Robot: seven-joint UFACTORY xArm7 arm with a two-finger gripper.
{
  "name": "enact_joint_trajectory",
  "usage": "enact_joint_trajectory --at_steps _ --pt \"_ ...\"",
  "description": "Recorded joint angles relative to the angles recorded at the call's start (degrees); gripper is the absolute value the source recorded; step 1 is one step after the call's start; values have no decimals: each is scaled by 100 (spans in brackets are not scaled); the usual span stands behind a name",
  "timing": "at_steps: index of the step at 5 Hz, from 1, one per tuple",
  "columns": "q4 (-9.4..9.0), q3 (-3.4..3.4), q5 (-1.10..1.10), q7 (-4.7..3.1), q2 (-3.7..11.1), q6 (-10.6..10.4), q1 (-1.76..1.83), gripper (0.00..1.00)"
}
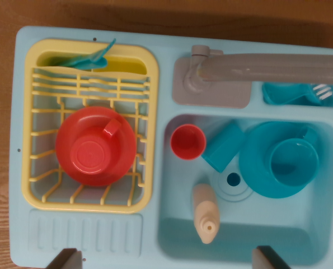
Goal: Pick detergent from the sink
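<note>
detergent bottle stands upright on the floor of the sink, cream-coloured, nozzle end pointing up toward the camera. you find it just beside the drain, on the wrist view's left of it, and close below the red cup. it touches nothing that i can confirm. standing upright like this, it offers you its top, so a grasp across the body looks the sensible approach.

gripper shows only as two dark finger tips at the bottom edge, one on each side, standing wide apart and holding nothing. the bottle sits between them but higher in the frame, so you are above the sink and roughly lined up, not yet at the bottle.

other contents crowd the upper part of the sink: a blue cup on its side next to the red cup, and a blue mug standing on a blue plate toward the wrist view's right. they leave the lower part of the basin clear around the bottle, which favours a descent there.

grey tap reaches across above the basin; note it as a thing to stay under or clear of. yellow rack on the wrist view's left carries a red cup upside down on a red plate, with blue cutlery in its back pocket, well apart from your work.

no brand, label or writing is readable on the bottle or on anything else in this view.
</note>
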Motion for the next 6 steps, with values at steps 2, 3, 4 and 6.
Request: enact_joint_trajectory --at_steps 2,3,4,6 --pt "-10 -1 1 -5 1 -10 -1 0" --pt "-10 -1 1 -5 1 -10 -1 0" --pt "-58 -8 6 -28 3 -60 -5 0" --pt "-141 -19 14 -68 7 -144 -13 0"
